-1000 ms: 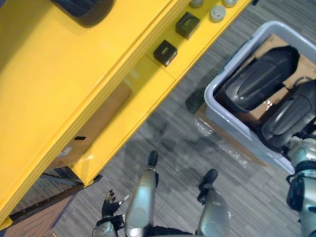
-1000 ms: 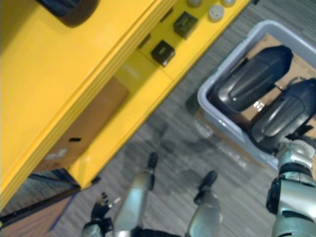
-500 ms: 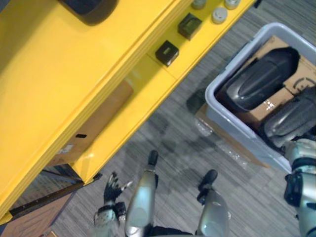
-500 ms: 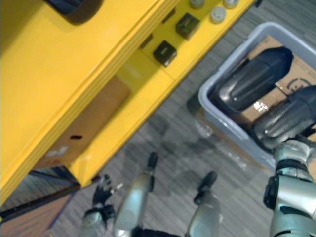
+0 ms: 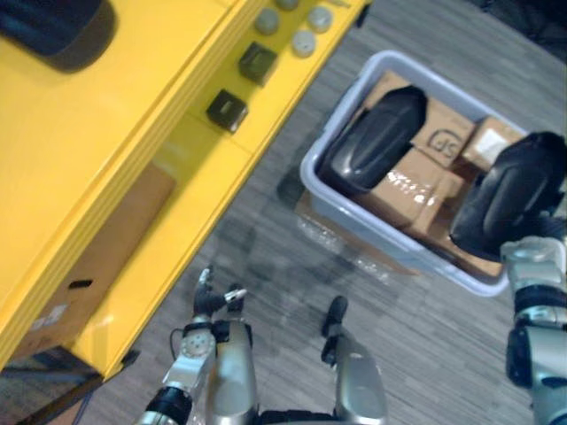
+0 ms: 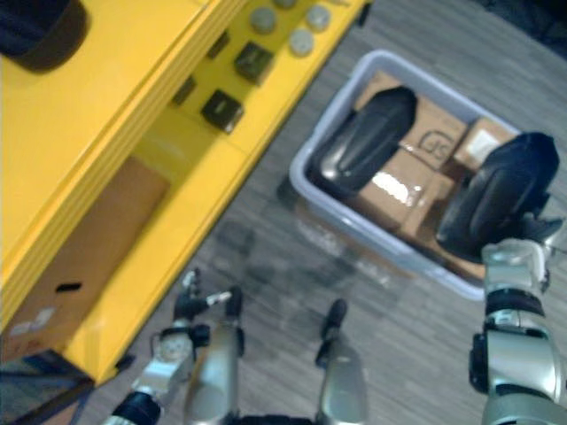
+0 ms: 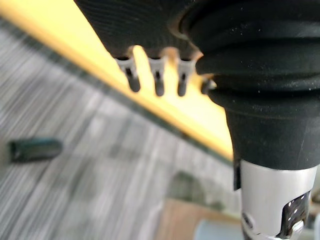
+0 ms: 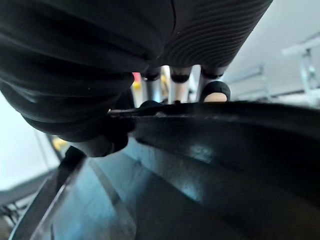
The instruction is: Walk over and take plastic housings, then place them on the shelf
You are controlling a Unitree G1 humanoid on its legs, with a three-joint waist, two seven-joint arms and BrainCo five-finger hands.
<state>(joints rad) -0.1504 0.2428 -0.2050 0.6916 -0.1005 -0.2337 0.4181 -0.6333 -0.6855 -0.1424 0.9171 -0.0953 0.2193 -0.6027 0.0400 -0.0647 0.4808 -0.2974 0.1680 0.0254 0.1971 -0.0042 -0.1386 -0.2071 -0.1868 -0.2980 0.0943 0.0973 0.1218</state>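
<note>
A black plastic housing [image 5: 509,195] hangs tilted over the right rim of a grey bin [image 5: 312,175], with my right hand [image 5: 534,262] below its lower end. In the right wrist view the fingers [image 8: 172,82] curl over the housing's rim [image 8: 215,150]. A second black housing [image 5: 372,142] lies in the bin on cardboard boxes [image 5: 416,177]. A third housing [image 5: 53,31] rests on top of the yellow shelf [image 5: 115,133] at the far left. My left hand [image 5: 211,307] hangs low beside the shelf's front edge, its fingers [image 7: 157,80] relaxed and holding nothing.
Two small black boxes [image 5: 229,109] and several round grey caps [image 5: 303,42] sit on the shelf's lower level. A brown cardboard box [image 5: 106,257] stands under the shelf. Grey carpet [image 5: 292,257] lies between the shelf and the bin.
The camera has swung, shifting the whole scene left. The housing in my right hand has come up out of the bin to above its right rim. My left hand has risen a little.
</note>
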